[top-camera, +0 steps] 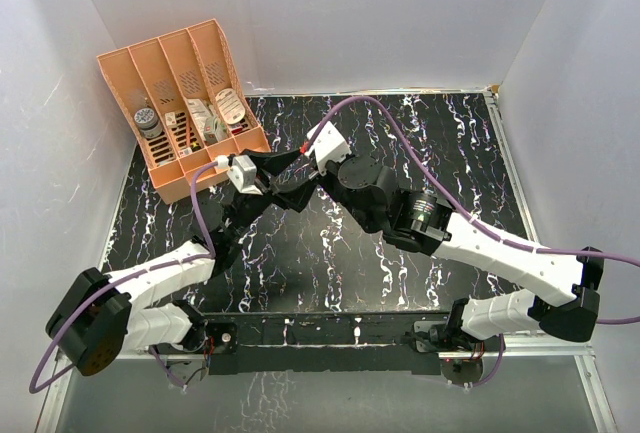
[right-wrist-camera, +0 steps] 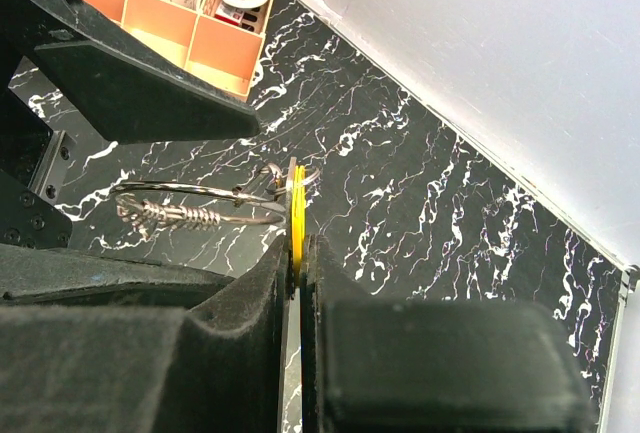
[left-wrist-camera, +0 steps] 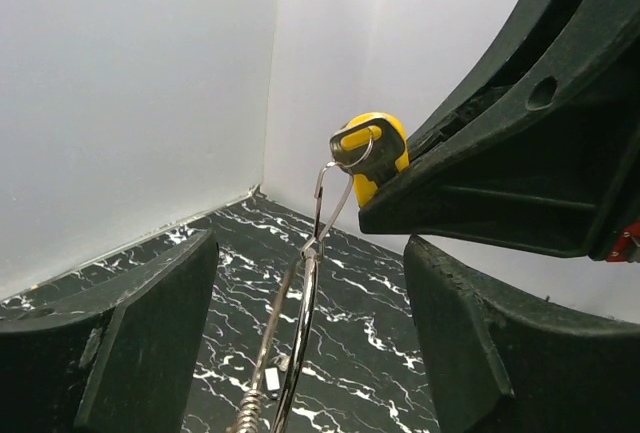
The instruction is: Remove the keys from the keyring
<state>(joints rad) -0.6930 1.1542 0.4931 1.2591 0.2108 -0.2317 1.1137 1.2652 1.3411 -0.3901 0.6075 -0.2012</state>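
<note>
My right gripper (right-wrist-camera: 299, 245) is shut on the yellow key (right-wrist-camera: 297, 208), pinching its head edge-on between the pads. In the left wrist view the yellow key (left-wrist-camera: 384, 141) sticks out of the right gripper's black fingers (left-wrist-camera: 500, 183). The silvery keyring (left-wrist-camera: 303, 303) hangs from it through a small wire loop and runs down between the fingers of my left gripper (left-wrist-camera: 310, 245), which stand wide apart and do not touch it. The keyring (right-wrist-camera: 185, 190) carries a wire coil (right-wrist-camera: 168, 216). Both grippers (top-camera: 297, 175) meet above the table's middle. The black key is not clearly visible.
An orange divided organizer (top-camera: 150, 63) holding small items stands at the back left, close behind the left gripper. The black marbled table (top-camera: 440, 143) is walled by white panels at the back and both sides.
</note>
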